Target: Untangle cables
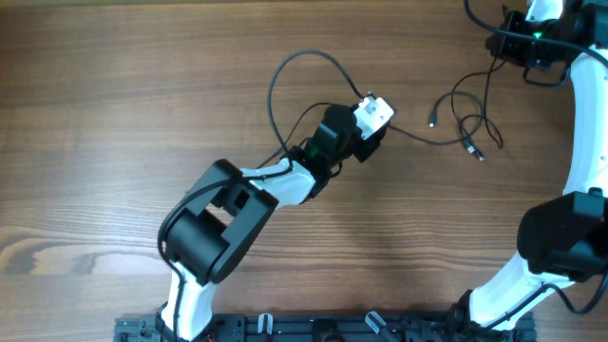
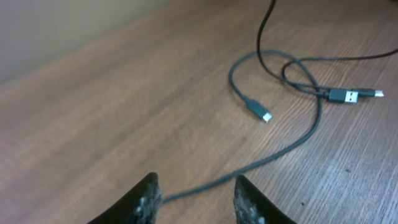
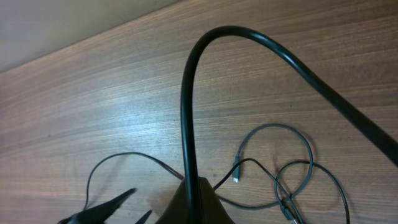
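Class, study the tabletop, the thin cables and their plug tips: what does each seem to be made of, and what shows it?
Tabletop: wood or wood-look laminate, matte brown; grain lines run across it.
Cables: dark rubber or plastic sheath, smooth; they bend into soft loops.
Plug tips: probably metal, silvery and shiny beyond dark plastic-looking bodies.

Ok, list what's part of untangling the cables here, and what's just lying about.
Part of the job:
- the thin cables, looped over each other
- the left gripper, part open above one strand

Not part of it:
- the wooden table
- the thick wire on the right arm
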{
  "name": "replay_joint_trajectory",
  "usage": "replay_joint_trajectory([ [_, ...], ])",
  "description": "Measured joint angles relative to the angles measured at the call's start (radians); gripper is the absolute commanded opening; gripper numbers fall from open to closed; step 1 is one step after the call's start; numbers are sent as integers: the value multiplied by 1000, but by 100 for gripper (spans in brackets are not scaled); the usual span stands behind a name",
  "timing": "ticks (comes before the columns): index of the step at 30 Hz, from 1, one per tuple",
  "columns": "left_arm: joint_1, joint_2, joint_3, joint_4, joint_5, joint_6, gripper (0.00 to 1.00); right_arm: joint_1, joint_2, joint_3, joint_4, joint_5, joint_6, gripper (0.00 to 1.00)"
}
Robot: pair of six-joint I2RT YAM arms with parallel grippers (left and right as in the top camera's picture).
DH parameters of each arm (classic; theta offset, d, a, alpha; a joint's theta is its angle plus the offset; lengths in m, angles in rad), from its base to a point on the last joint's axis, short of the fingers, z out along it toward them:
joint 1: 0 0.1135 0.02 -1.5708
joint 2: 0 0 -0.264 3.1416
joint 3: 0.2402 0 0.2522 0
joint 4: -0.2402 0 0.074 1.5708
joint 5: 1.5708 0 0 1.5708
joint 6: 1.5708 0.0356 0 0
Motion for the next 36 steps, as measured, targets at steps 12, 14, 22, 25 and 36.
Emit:
replay_joint_trajectory([
  [12,0,198,164,76,7,-116,4,0,0,0,-53,0,0,4],
  [14,0,242,221,63,7,-140,4,0,0,0,-55,0,0,4],
  [22,-2,267,257,-124,50,-188,4,0,0,0,-47,1,0,4],
  [25,-2,259,291,-228,55,-196,4,0,0,0,-47,0,0,4],
  [36,-2,218,329,-437,61,-225,4,-66,0,4,862,-282,216,4],
])
